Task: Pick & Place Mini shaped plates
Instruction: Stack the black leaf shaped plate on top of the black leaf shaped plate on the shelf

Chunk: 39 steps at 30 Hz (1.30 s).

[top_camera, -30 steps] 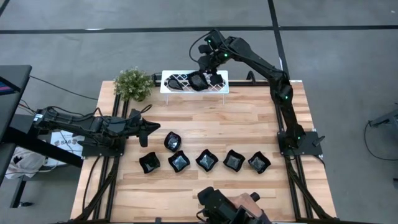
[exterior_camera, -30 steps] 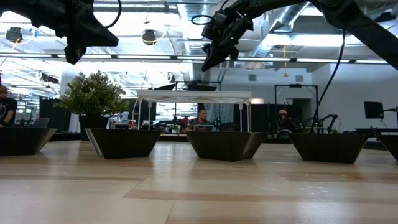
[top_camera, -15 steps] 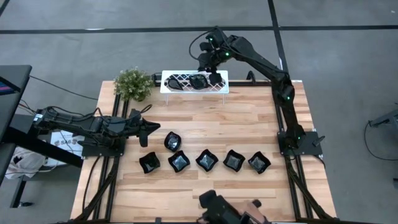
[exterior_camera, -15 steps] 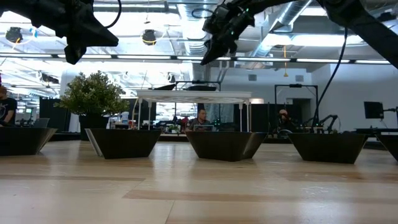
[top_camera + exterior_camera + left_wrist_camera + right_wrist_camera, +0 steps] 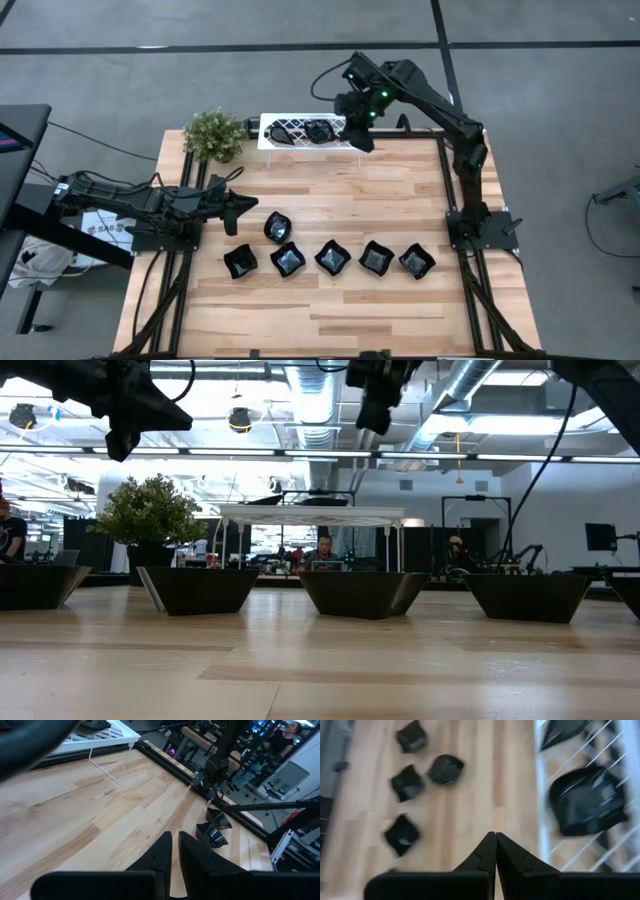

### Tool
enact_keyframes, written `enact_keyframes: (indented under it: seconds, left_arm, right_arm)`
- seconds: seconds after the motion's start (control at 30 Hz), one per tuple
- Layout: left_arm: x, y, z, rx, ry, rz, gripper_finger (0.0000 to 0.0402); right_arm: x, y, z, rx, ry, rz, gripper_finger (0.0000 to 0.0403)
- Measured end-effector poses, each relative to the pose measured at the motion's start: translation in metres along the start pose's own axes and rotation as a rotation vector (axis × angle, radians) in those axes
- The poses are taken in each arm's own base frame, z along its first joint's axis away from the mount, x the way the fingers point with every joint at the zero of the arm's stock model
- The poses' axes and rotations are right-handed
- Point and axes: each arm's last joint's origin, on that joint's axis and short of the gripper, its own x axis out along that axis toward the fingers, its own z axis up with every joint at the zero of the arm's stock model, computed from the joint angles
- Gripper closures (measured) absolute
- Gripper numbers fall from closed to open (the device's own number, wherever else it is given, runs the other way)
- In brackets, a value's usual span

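Note:
Several small glossy black plates sit on the wooden table, a row toward the near side and one just behind it. On the white rack at the far edge lie a rounded leaf-like plate and a slim one. My right gripper hangs shut and empty above the rack's right end, pointing steeply down; its fingers meet in the right wrist view. At the table's left side my left gripper is held above the wood, shut and empty.
A small green potted plant stands at the far left corner beside the rack. Bare wood lies between the rack and the plates. People sit in the room beyond the table's far edge, seen in the low view.
My right gripper has risen from above the middle of the rack and swung toward the table's right edge, rolling as it went. The rounded plate stays lying on the rack.

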Motion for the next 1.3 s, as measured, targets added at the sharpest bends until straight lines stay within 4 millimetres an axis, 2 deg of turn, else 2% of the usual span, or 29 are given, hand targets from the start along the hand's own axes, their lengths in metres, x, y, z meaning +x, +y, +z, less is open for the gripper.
enact_keyframes:
  seconds: [0.23,0.47,0.67,0.73,0.87,1.07,1.17,1.3]
  left_arm:
    - [0.000,0.000,0.000,-0.001,-0.002,-0.001,0.0368]
    - [0.000,0.000,0.000,0.007,-0.003,-0.002,0.0368]
    - [0.000,0.000,0.000,0.069,-0.003,-0.002,0.0368]
    - [0.000,0.000,0.000,0.072,-0.003,-0.002,0.0368]
    - [0.000,0.000,0.000,0.073,-0.004,-0.002,0.0368]
    - [0.000,0.000,0.001,0.072,-0.005,-0.003,0.0368]
    - [0.000,-0.001,0.001,0.068,-0.011,-0.007,0.0368]
    - [0.000,-0.002,0.003,0.083,-0.033,-0.022,0.0368]
  right_arm:
    - [-0.012,0.026,-0.003,0.126,0.045,0.022,0.0402]
    - [-0.020,0.057,0.001,0.128,0.070,-0.091,0.0402]
    - [-0.014,0.069,0.006,0.143,0.072,-0.116,0.0402]
    - [-0.005,0.073,0.011,0.128,0.045,-0.110,0.0402]
    - [0.030,0.078,0.011,0.130,0.053,-0.088,0.0402]
    - [0.074,0.092,-0.016,0.183,0.066,-0.098,0.0402]
    - [0.082,0.104,-0.032,0.211,0.005,-0.090,0.0402]
    - [0.081,0.121,-0.059,0.251,-0.059,-0.107,0.0402]
